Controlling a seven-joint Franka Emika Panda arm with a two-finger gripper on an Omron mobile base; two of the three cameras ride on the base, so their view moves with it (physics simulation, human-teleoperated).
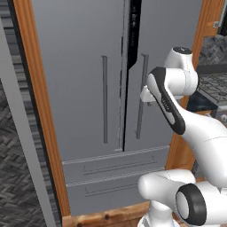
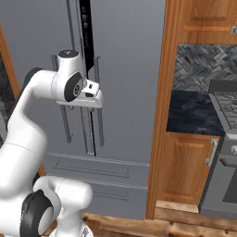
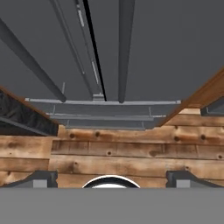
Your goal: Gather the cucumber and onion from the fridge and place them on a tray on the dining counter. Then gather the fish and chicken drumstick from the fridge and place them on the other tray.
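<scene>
The fridge (image 1: 80, 88) stands shut (contents hidden); the tool (image 3: 109, 180) is spread wide, empty.

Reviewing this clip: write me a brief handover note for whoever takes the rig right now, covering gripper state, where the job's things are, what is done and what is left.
Gripper: open, holding nothing, raised in front of the fridge near the right door's handle, not touching it.
Fridge: both doors and both lower drawers look shut.
Cucumber, onion, fish, drumstick, trays and dining counter: not in sight from here.
Done: robot positioned at the fridge; nothing gathered that the pictures show.
Left: pull the doors open, then carry out both tray loads.
</scene>
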